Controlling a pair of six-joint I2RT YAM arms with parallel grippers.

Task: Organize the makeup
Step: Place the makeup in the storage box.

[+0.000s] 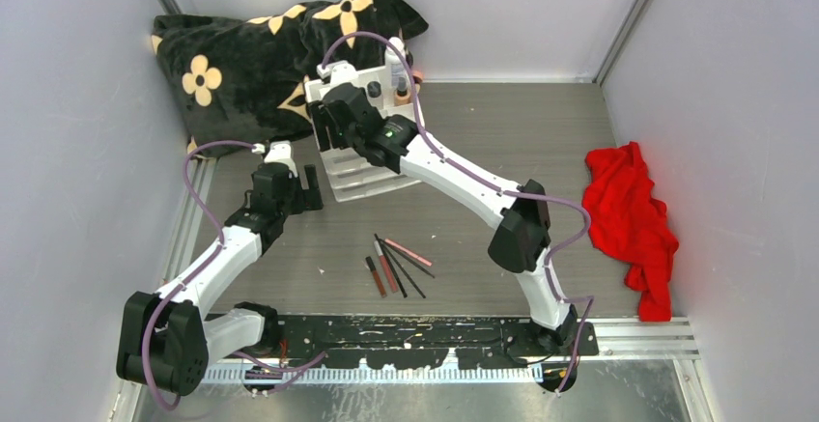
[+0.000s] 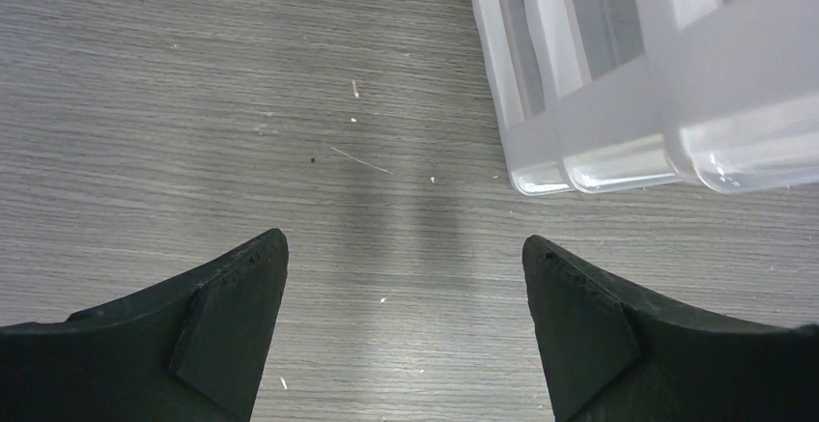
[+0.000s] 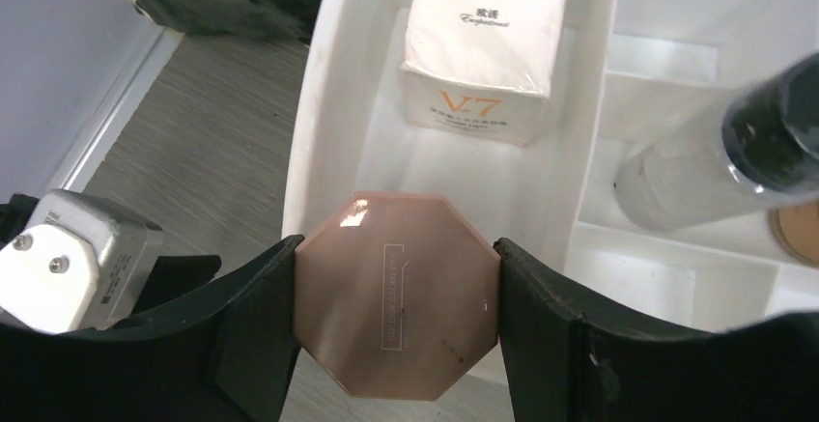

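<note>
My right gripper (image 3: pixel 396 245) is shut on the pink octagonal compact (image 3: pixel 396 316), holding it by two opposite edges over the near rim of the white organizer (image 3: pixel 333 113). The white square box (image 3: pixel 483 45) stands in the compartment just beyond it. A dark-capped bottle (image 3: pixel 763 142) stands in the compartment to the right. In the top view the right gripper (image 1: pixel 333 123) is over the organizer (image 1: pixel 362 179). Red and pink tubes (image 1: pixel 386 269) and thin black pencils (image 1: pixel 408 272) lie on the table in front. My left gripper (image 2: pixel 406 240) is open and empty above bare table.
The clear drawer fronts of the organizer (image 2: pixel 618 74) lie just right of my left gripper (image 1: pixel 311 188). A black flowered pillow (image 1: pixel 241 65) fills the back left corner. A red cloth (image 1: pixel 633 219) lies at the right. Walls close in at the left, right and back.
</note>
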